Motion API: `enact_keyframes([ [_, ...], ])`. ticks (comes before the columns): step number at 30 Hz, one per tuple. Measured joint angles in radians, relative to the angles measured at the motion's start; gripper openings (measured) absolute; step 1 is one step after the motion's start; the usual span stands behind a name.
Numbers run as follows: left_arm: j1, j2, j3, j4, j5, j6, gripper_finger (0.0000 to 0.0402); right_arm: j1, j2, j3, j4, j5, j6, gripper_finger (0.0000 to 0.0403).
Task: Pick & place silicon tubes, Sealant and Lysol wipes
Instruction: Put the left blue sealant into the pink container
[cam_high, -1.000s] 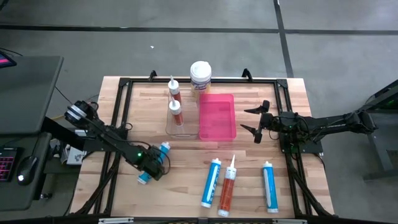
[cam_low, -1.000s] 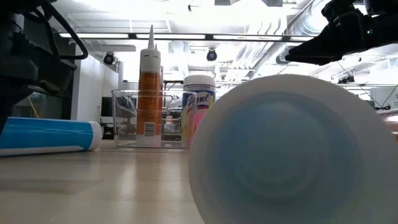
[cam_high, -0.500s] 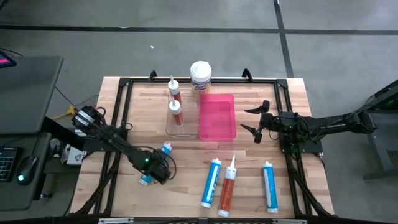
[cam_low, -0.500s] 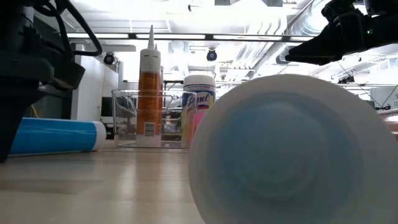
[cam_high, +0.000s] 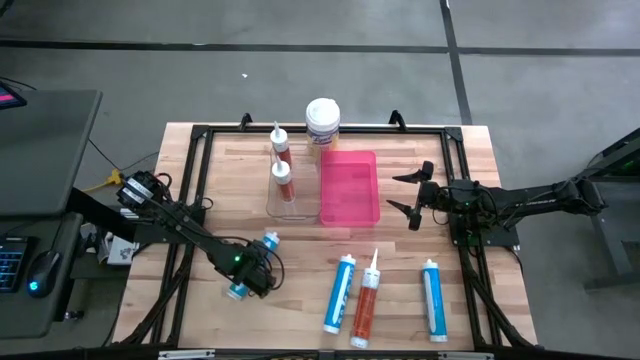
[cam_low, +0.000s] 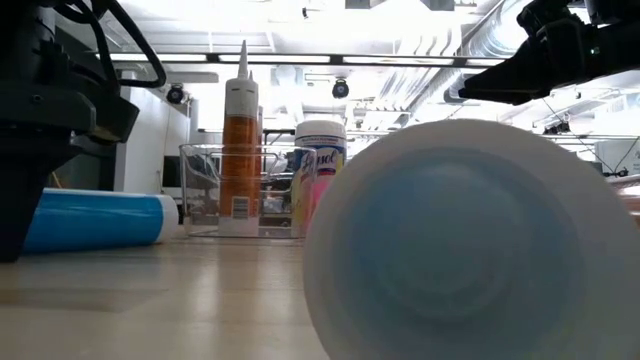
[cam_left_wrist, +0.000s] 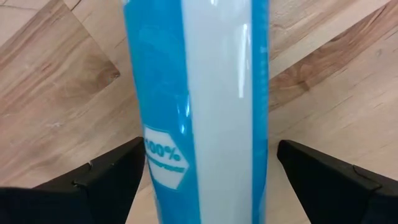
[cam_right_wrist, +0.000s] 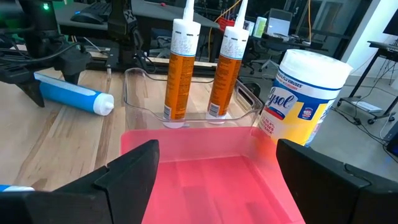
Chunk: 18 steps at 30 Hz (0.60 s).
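A blue silicon tube (cam_high: 262, 250) lies slantwise on the table's left half. My left gripper (cam_high: 250, 272) points down over its body, open, with one finger on each side of the tube (cam_left_wrist: 199, 93). Two orange sealant tubes (cam_right_wrist: 176, 68) stand upright in a clear bin (cam_high: 288, 195). The Lysol wipes (cam_high: 322, 122) stand upright behind the pink tray (cam_high: 349, 187). My right gripper (cam_high: 412, 195) hovers open at the tray's right side, holding nothing. Near the front edge lie two blue tubes (cam_high: 340, 292), (cam_high: 431, 298) and an orange one (cam_high: 367, 300). My left gripper comes from above, its fingers across the blue tube's body (cam_left_wrist: 186, 162), which lies flat on the table. One fingertip (cam_left_wrist: 134, 155) stands close against the tube's side. I cannot tell whether it touches.
A black metal frame (cam_high: 200, 135) runs around the tabletop. In the low view, the white round end of a lying tube (cam_low: 460, 240) fills the foreground. Bare wood lies between the blue tube and the front tubes.
My left gripper has gone a little toward the table's right and near edges across the blue tube, staying open and pointing down. The tube has shifted slightly toward the right, still lying flat.
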Motion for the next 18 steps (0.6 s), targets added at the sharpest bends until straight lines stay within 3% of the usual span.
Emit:
enact_keyframes([
  [5, 0.0, 0.0, 0.0, 0.005, -0.01, -0.006, 0.0327, 0.0, 0.0, 0.0, 0.0, 0.0, 0.0, 0.0321],
  [14, 0.001, 0.03, 0.003, 0.005, 0.001, -0.006, 0.02, 0.0, 0.0, 0.0, 0.0, 0.0, 0.0, 0.0321],
  [18, 0.002, 0.048, 0.004, 0.013, 0.015, 0.014, 0.0195, 0.0, 0.0, 0.0, 0.0, 0.0, 0.0, 0.0321],
])
